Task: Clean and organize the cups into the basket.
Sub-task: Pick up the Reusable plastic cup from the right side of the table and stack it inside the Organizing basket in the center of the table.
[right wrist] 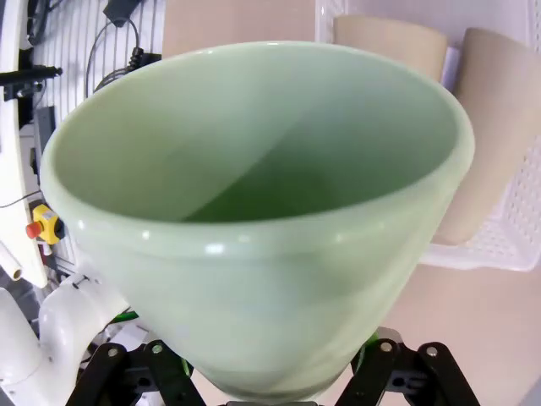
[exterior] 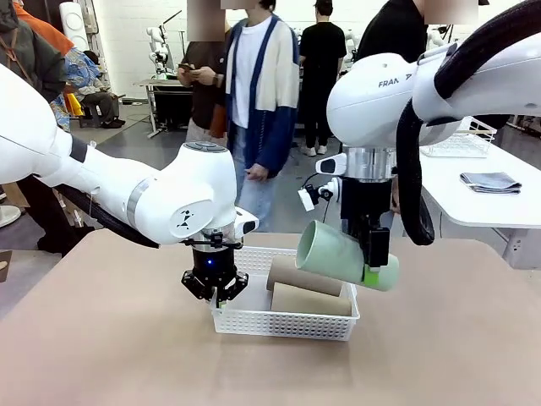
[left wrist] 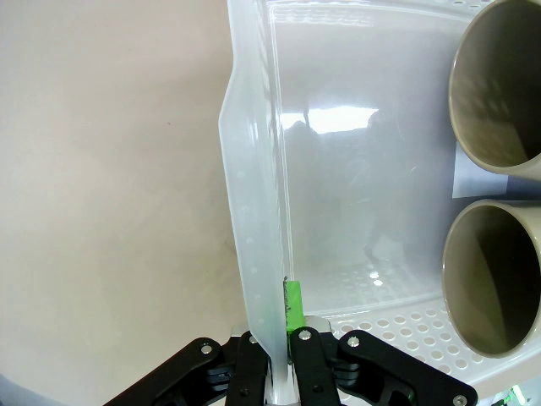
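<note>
The white lattice basket (exterior: 287,324) sits mid-table with two tan cups (exterior: 309,300) lying side by side in it; their open mouths (left wrist: 494,85) face my left wrist camera. My left gripper (exterior: 216,293) is shut on the basket's left end wall (left wrist: 254,211), pads pinching the rim. My right gripper (exterior: 370,272) holds the mint green cup (exterior: 338,254) on its side just above the basket's right end, jaws shut on its base. That cup's open mouth (right wrist: 262,152) looms large in the right wrist view, with the tan cups (right wrist: 499,127) beyond.
Several people stand past the far table edge. A second white table at the right carries a folded grey cloth (exterior: 491,181) and a white wire basket (exterior: 461,142). Bare tan tabletop (exterior: 110,338) surrounds the basket.
</note>
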Action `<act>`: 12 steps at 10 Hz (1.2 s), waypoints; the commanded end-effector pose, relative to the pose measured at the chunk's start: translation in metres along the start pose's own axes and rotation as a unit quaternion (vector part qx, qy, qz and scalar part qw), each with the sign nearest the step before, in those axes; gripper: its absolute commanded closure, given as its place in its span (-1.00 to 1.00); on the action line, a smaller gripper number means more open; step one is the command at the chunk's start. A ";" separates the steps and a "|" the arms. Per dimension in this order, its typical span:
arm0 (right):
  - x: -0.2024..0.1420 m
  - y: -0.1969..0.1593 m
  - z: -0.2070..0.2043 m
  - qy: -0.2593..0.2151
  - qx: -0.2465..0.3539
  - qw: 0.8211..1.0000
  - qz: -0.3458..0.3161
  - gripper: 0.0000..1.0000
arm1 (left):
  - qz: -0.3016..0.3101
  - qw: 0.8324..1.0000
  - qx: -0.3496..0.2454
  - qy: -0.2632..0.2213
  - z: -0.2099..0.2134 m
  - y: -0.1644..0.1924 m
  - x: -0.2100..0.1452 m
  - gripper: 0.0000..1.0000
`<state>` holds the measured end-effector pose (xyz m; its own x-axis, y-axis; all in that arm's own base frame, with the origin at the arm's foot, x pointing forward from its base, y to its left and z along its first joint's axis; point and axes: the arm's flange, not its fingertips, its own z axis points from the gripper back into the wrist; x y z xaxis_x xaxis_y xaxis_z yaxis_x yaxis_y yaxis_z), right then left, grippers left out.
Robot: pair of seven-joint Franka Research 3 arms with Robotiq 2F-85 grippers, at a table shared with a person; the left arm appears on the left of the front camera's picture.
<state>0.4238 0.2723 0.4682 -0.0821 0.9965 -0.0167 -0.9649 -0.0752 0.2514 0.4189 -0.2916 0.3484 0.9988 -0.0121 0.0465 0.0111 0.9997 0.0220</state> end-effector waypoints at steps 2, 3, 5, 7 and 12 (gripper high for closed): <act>0.000 0.000 0.000 0.000 0.000 1.000 0.000 -0.60 | 0.000 1.000 0.002 0.001 -0.002 -0.001 -0.002 1.00; 0.000 0.000 0.000 0.000 0.000 1.000 0.000 -0.60 | 0.000 1.000 0.002 0.001 -0.002 -0.001 -0.002 1.00; 0.000 0.000 0.000 0.000 0.000 1.000 0.000 -0.60 | 0.000 1.000 0.002 0.001 -0.002 -0.001 -0.002 1.00; 0.000 0.000 0.000 0.000 0.000 1.000 0.000 -0.60 | 0.000 1.000 0.002 0.001 -0.002 -0.001 -0.002 1.00; 0.046 -0.028 -0.009 0.032 -0.010 0.999 0.014 -0.61 | 0.000 1.000 0.002 0.001 -0.002 -0.001 -0.002 1.00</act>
<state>0.4303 0.3040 0.4522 -0.1399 0.9899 -0.0247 -0.9575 -0.1289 0.2578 0.4189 -0.2916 0.3484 0.9988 -0.0121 0.0465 0.0111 0.9997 0.0220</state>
